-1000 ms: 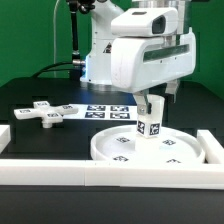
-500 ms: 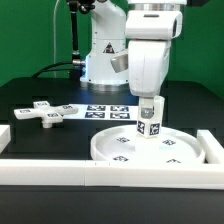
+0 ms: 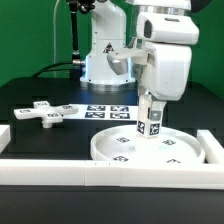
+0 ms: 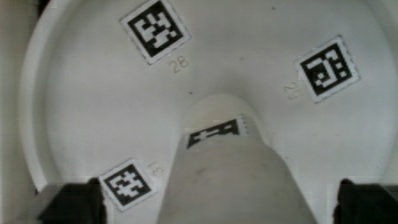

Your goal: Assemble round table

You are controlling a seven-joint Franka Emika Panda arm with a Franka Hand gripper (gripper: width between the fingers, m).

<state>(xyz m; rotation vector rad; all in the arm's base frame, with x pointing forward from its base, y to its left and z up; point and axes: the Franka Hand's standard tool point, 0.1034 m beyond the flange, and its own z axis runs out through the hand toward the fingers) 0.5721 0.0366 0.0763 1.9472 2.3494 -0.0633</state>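
Now leg [image 3: 151, 122] stands upright in rimmed disc [image 3: 120, 148], hand [image 3: 152, 100] wide w/ fingers around it.

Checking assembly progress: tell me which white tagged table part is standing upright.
The short leg, standing on the round disc directly under the open hand. The disc and the cross-shaped base both lie flat.

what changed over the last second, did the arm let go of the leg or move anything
Only the arm's wrist moved: it turned about its upright axis above the leg, its broad white housing swinging round. The gripper stayed wide open, its fingers either side of the leg's top; no grip was taken or released. The leg kept standing upright on the round disc; the cross-shaped base piece and marker board did not shift.
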